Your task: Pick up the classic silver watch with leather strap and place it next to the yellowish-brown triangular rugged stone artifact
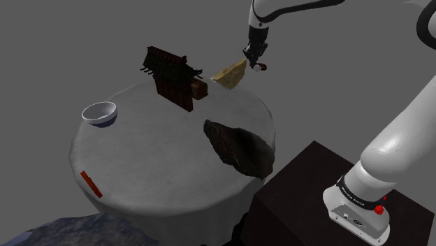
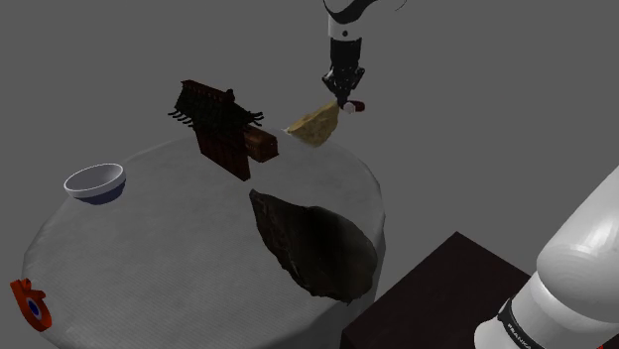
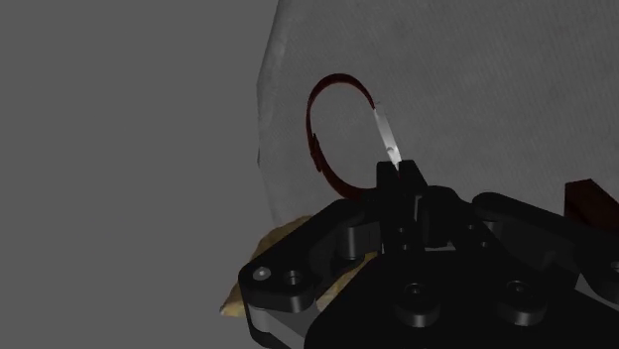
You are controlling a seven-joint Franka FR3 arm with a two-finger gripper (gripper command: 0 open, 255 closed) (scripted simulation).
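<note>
So the biggest thing here is the round table with a pale grey cloth-like top [image 1: 154,168]. The white arm with dark joints [image 1: 398,133] rises off a dark box stand [image 1: 300,189] at the shoulder view's lower right and reaches over to the far rim. A big dark brown jagged rock [image 1: 237,148] sits on the table's stand side, tipped up on edge. Further back there's a blackish-brown model with a row of spikes along its top [image 1: 168,73]. Just to its right in the shoulder view is the yellowish-brown triangular rough stone [image 1: 230,74], right at the far rim. A white bowl with a bluish base [image 1: 99,114] is over on the shoulder view's left. The black two-finger gripper [image 1: 256,61] is pinched tight on the silver watch with a dark red strap loop [image 3: 388,142]. It holds the watch up in the air just beside the stone's upper corner. Smallest is a rounded orange-red object with a blue centre at the table's near edge.
</note>
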